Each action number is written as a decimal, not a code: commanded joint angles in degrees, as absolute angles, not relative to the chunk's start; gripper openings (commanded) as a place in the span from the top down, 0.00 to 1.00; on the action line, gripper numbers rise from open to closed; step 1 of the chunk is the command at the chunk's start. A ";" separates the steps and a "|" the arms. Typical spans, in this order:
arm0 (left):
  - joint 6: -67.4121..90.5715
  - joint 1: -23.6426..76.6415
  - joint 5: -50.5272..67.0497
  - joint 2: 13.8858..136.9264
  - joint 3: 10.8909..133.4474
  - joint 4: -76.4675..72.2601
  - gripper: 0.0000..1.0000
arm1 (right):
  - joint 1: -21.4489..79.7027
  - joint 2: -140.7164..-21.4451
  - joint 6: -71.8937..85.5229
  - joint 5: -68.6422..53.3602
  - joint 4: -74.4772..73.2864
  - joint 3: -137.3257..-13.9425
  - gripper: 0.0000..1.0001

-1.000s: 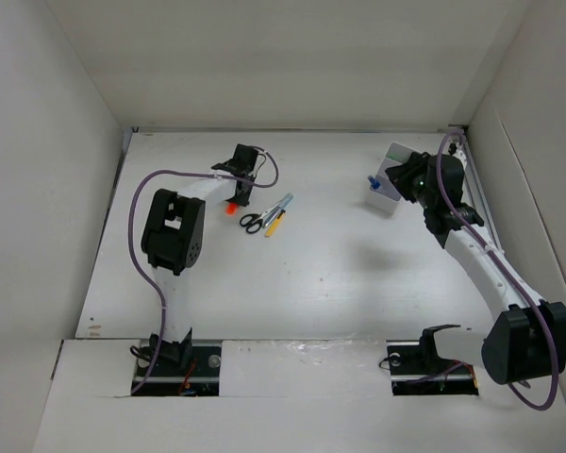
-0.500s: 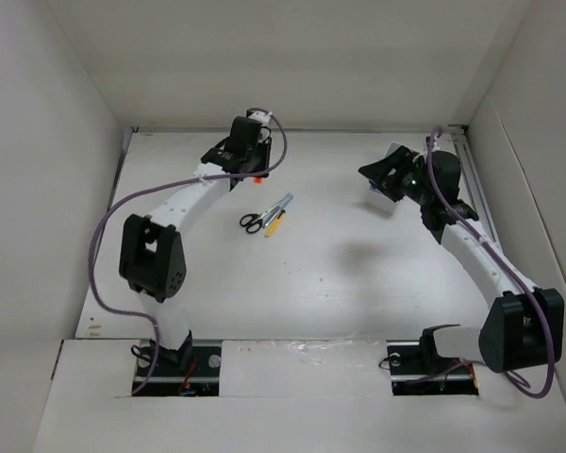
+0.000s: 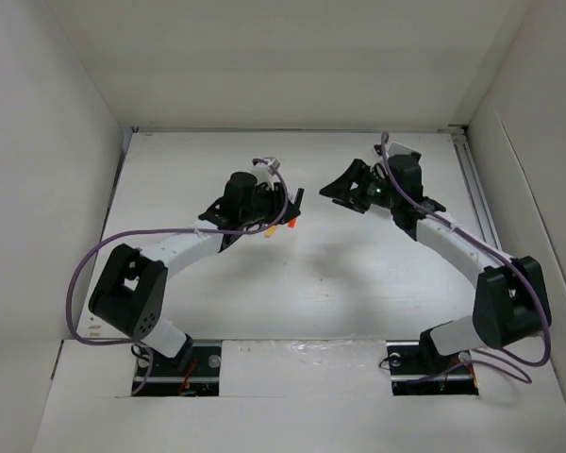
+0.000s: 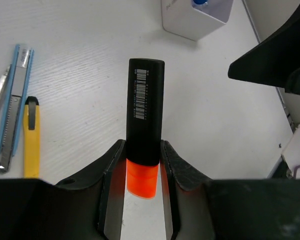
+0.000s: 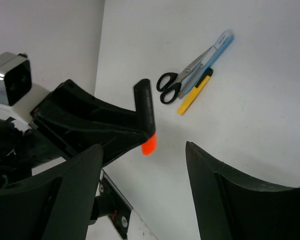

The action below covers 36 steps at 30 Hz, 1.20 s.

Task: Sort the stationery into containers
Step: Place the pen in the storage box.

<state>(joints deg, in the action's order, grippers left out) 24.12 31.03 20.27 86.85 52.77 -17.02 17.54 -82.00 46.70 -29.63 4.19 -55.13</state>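
The left hand [image 4: 141,150] is clamped on the marker [image 4: 146,95]. The orange tip sits back between the fingers and the black barrel sticks out ahead, held off the worktop [image 4: 90,60]. To that hand's left the blue-and-grey utility knife and the yellow cutter [image 4: 31,140] lie side by side, with the scissors [image 5: 170,85] right against the utility knife. Ahead and a little to the right stands the tray [image 4: 190,22], with a blue-capped bottle [image 4: 200,2] seemingly inside it. The right hand [image 3: 344,192] is spread wide and holds nothing. It faces the left hand, with the marker just before its fingers.
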 commanded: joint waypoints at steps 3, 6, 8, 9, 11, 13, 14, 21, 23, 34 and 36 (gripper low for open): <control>26.98 30.85 27.50 85.25 51.15 -31.81 0.98 | 21.26 -81.91 44.21 -25.95 7.29 -59.76 0.26; 26.46 31.90 28.65 86.48 50.54 -32.87 0.98 | 22.59 -85.77 43.68 -21.99 4.49 -62.13 0.26; 24.88 33.92 27.34 86.48 50.54 -32.87 0.98 | 23.99 -88.66 43.68 -19.69 3.35 -63.71 0.26; 24.26 34.62 26.55 87.09 50.54 -32.87 0.98 | 23.99 -89.46 43.68 -19.69 3.34 -63.72 0.27; 23.56 35.94 24.61 87.71 51.15 -32.87 0.97 | 25.83 -90.09 43.16 -18.64 3.34 -65.12 0.27; 23.55 35.95 24.61 88.67 51.94 -31.57 0.97 | 26.98 -90.70 42.63 -17.15 2.82 -65.13 0.27; 22.68 35.95 24.09 89.38 52.47 -30.94 0.97 | 27.50 -90.70 42.10 -15.49 2.81 -65.65 0.29; 22.15 35.95 22.94 89.38 53.00 -30.94 0.97 | 29.71 -92.46 42.10 -5.38 0.35 -67.24 0.68; 22.15 35.95 21.01 88.86 52.39 -30.94 0.95 | 29.71 -92.98 42.62 -4.83 -0.17 -67.24 0.77; 22.68 35.95 15.65 84.12 48.53 -32.77 0.39 | 27.43 -90.36 45.26 3.42 -2.46 -67.85 1.00; 22.68 35.95 15.64 82.71 45.81 -34.27 0.39 | 24.79 -88.43 45.26 4.74 -2.99 -67.85 1.00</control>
